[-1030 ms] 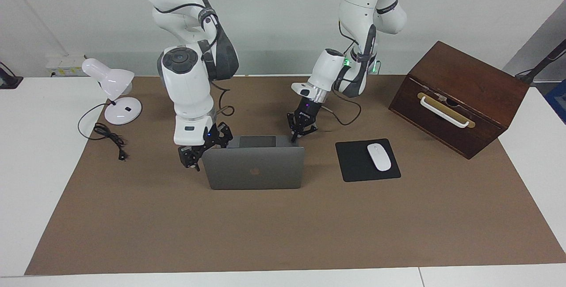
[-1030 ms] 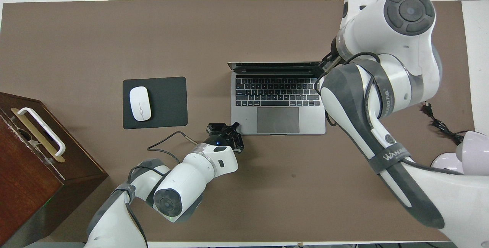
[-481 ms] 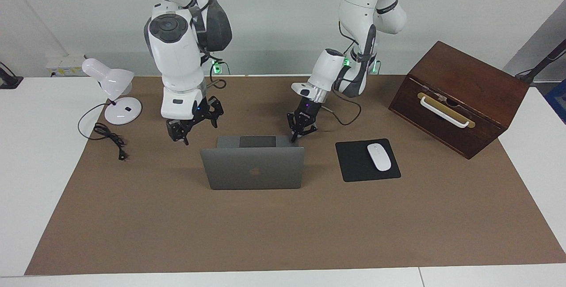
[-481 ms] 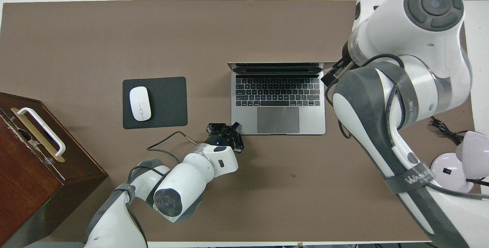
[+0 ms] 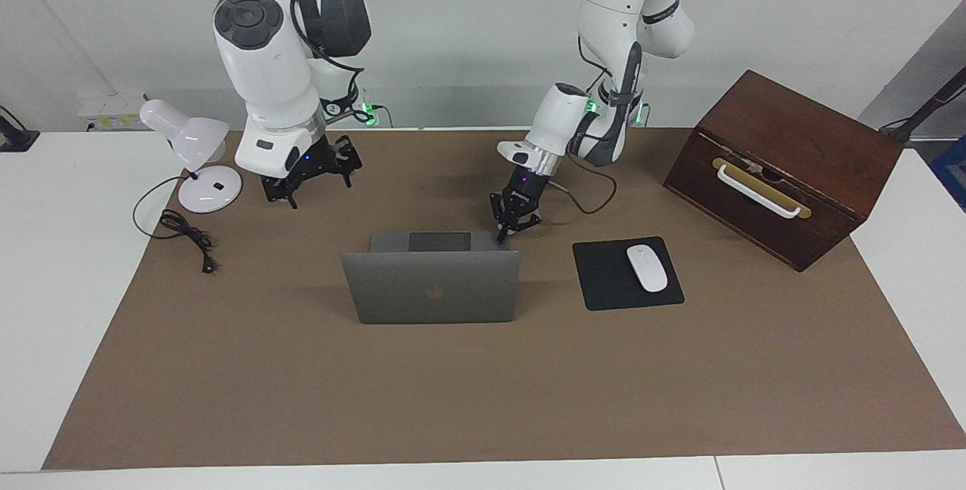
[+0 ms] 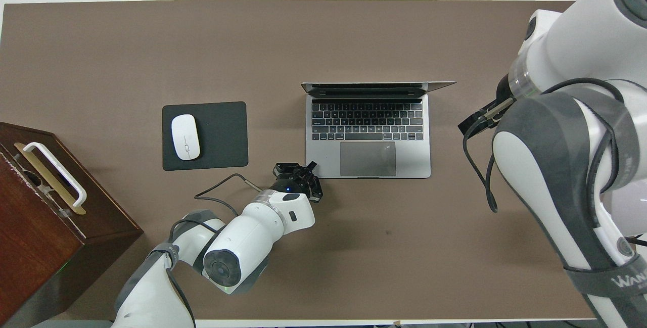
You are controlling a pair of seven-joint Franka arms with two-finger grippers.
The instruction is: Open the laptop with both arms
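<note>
The silver-grey laptop [image 5: 434,297] stands open in the middle of the brown mat. Its lid is about upright, with the apple logo turned away from the robots. In the overhead view the laptop's keyboard [image 6: 367,122] and trackpad lie bare. My left gripper [image 5: 501,236] is shut, and its tip rests on the corner of the laptop's base nearest the robots, toward the left arm's end [image 6: 313,166]. My right gripper [image 5: 306,180] hangs in the air over the mat between the lamp and the laptop, touching nothing.
A black mouse pad [image 5: 604,278] with a white mouse [image 5: 647,268] lies beside the laptop toward the left arm's end. A brown wooden box [image 5: 785,165] with a white handle stands past it. A white desk lamp [image 5: 198,154] and its cord [image 5: 185,237] are at the right arm's end.
My right arm has lifted off the lid's edge and swung up and away toward the lamp. The lid stays upright. The left gripper has not moved.
</note>
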